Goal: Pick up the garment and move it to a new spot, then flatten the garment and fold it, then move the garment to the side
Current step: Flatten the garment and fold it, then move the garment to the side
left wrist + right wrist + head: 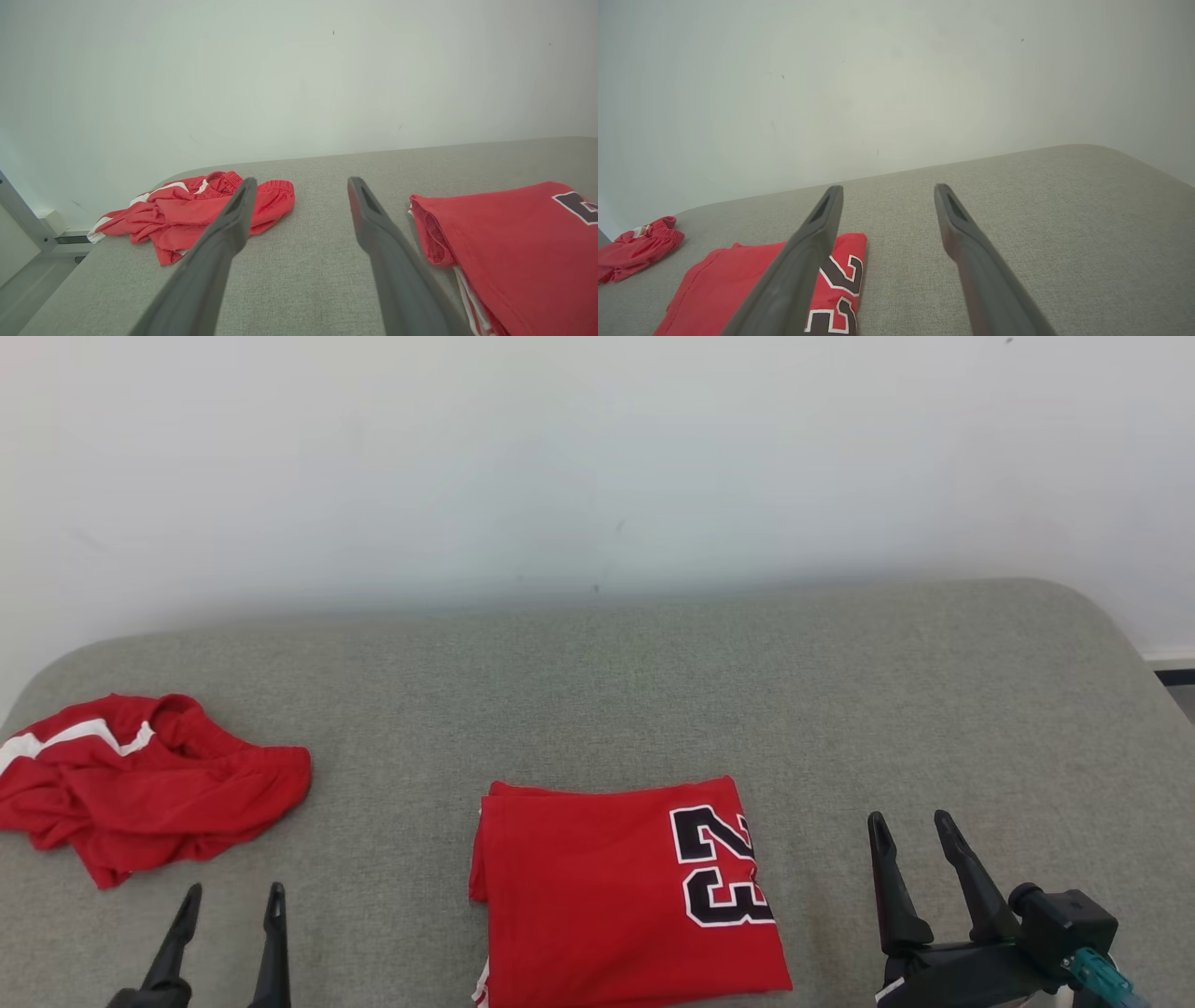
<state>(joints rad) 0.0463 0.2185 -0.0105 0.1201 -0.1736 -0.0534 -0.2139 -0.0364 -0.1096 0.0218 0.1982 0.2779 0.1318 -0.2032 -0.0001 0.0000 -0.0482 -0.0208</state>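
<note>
The left gripper [233,894] is held wide open and empty over the grey fabric desk [653,691]. The right gripper [908,821] is likewise spread wide, with nothing held. The folded red jersey [597,887], numbered 23, is laid flat between the two grippers and touched by neither. A heap of crumpled red shorts [149,784] is noted just ahead and to the left of the left gripper.
</note>
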